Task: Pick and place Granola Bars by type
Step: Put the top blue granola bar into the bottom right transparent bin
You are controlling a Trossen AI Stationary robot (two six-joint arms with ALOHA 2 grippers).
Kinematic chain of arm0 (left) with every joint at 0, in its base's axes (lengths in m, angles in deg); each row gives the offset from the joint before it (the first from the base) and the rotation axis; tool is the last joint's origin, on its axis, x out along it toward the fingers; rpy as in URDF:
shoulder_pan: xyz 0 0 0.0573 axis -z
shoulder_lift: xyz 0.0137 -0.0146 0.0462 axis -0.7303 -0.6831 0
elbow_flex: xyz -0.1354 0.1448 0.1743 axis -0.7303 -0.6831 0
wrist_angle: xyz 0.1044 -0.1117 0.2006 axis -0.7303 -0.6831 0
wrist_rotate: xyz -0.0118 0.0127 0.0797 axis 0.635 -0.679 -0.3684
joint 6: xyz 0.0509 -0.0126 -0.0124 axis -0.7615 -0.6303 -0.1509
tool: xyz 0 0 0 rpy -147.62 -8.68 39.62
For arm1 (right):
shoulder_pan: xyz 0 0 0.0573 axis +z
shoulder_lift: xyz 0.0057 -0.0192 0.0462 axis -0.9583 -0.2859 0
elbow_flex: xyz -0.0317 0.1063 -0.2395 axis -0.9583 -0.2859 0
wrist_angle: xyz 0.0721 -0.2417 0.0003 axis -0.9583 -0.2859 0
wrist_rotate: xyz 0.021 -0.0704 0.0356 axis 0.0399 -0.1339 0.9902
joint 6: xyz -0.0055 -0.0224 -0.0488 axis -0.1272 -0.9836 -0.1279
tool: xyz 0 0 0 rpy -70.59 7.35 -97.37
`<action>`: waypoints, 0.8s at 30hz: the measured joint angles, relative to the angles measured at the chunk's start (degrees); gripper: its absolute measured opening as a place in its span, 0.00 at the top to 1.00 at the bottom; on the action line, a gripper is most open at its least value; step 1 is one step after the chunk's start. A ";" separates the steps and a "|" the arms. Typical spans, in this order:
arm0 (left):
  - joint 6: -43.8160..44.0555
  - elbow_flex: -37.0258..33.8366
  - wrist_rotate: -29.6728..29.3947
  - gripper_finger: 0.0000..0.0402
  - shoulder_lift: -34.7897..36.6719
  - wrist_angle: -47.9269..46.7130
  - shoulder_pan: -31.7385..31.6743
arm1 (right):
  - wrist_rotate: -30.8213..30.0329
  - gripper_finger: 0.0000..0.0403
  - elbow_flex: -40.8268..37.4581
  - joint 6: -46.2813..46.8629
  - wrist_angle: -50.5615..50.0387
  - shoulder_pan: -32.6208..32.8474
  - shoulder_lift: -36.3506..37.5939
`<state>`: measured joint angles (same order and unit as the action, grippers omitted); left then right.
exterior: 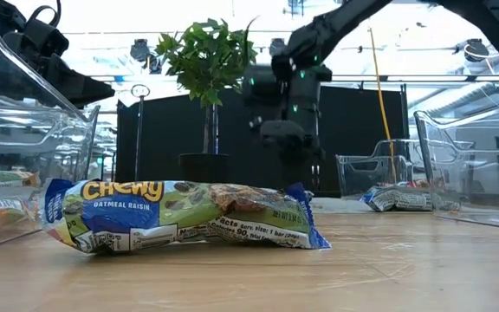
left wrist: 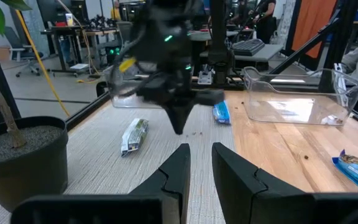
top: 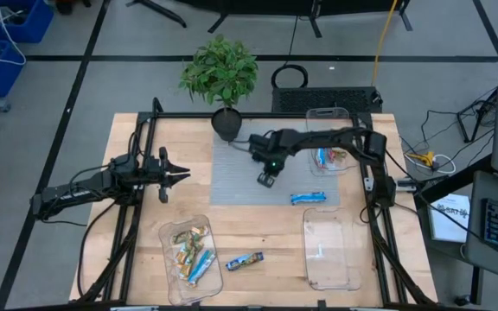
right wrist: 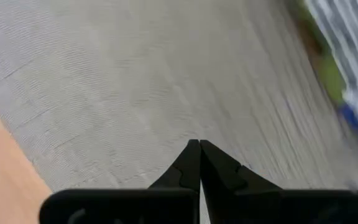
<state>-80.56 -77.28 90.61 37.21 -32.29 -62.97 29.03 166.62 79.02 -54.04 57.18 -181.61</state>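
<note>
**Granola bars spread over bench, mat and trays; both grippers empty**

The wooden bench (top: 258, 233) carries a grey mat (top: 232, 173) at its middle, with a potted plant (top: 221, 73) at the mat's far edge. Three clear plastic trays stand on the bench: one at the near left (top: 169, 238), one at the near right (top: 331, 250), one at the far right (top: 328, 114).

The right arm reaches from the right side across to the mat; the right gripper (top: 267, 180) hangs above the mat's centre with its fingers pressed together, holding nothing. The left arm waits over the bench's left side, the left gripper (top: 182, 175) pointing toward the mat, its fingers slightly apart and empty.

The near left tray holds several granola bars (top: 190, 250), lying at mixed angles. A blue-wrapped bar (top: 308, 198) lies on the mat's near right corner, long axis running left to right, open mat around it. A Chewy oatmeal raisin bar (top: 244, 260) lies on bare wood between the two near trays, also roughly left to right, slightly tilted, apart from both trays. More bars rest in the far right tray, partly behind the right arm.
</note>
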 joint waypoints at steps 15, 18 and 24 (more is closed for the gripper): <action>0.00 0.00 0.00 0.82 0.00 -0.02 0.00 | -8.37 0.55 0.13 -12.93 11.39 -3.62 1.68; 0.00 0.00 0.02 0.82 0.00 -0.02 0.02 | -8.20 0.43 0.13 -13.07 13.70 -5.07 0.62; 0.00 0.00 0.00 0.82 0.02 -0.02 0.02 | -8.18 0.38 0.20 -13.90 15.05 -6.94 -3.53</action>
<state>-80.56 -77.28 90.61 37.23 -32.30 -62.95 20.85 166.82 65.12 -38.99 50.24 -185.13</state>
